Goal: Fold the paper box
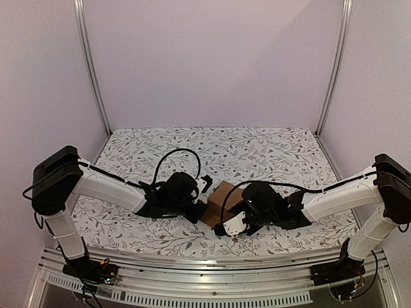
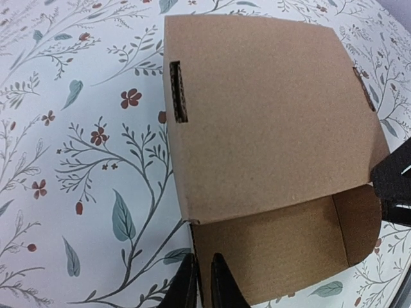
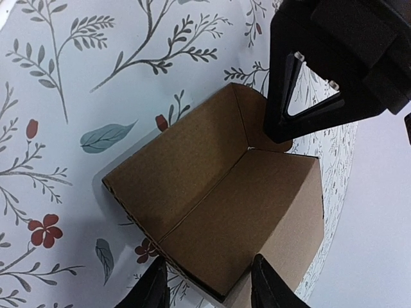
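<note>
Paper box (image 2: 270, 115), matt, rough brown cardboard

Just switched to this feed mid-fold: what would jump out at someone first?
A brown paper box, half formed and open, sits in the middle of the floral cloth. The left gripper pinches one wall edge, while the right gripper straddles the opposite end with its fingers apart.

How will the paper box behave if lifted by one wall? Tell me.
Probably light: the paper box is thin corrugated cardboard, open and empty. It looks half-folded and unlocked, so it may flex or collapse. Flat-sided, it should slide, not roll.
</note>
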`<state>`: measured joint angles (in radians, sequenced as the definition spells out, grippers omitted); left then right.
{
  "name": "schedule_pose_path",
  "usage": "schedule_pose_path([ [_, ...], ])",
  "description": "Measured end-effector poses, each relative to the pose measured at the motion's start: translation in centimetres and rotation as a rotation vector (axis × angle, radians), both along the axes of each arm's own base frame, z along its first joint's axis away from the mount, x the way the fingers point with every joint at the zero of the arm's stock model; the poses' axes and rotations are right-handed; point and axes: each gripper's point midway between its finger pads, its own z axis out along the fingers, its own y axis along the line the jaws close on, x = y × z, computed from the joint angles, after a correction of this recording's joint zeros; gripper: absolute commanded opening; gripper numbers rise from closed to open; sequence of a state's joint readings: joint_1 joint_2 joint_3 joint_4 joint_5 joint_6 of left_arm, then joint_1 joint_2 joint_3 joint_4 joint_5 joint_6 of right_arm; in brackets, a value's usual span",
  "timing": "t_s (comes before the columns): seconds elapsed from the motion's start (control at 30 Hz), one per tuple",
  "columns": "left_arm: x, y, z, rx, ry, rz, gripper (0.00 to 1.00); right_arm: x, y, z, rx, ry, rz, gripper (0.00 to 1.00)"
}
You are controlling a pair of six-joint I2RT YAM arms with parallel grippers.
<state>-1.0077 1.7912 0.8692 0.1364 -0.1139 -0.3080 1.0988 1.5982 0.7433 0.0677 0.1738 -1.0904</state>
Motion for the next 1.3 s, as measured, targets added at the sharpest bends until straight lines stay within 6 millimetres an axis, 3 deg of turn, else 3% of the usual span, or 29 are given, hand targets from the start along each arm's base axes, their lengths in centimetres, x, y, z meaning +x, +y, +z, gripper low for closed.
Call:
schedule_pose_path([
  [0.53,-0.3,0.6,-0.4,0.003,0.016,0.023,0.17,0.2,0.2,0.0,0.0,-0.005,0.0,0.4],
  [0.87,-0.8,1.6,-0.8,0.003,0.046,0.066,0.05,0.2,0.2,0.0,0.0,-0.006,-0.001,0.4],
  [1.3,-0.8,1.1,-0.5,0.008,0.025,0.054,0.01,0.2,0.3,0.0,-0.004,0.006,-0.008,0.4],
])
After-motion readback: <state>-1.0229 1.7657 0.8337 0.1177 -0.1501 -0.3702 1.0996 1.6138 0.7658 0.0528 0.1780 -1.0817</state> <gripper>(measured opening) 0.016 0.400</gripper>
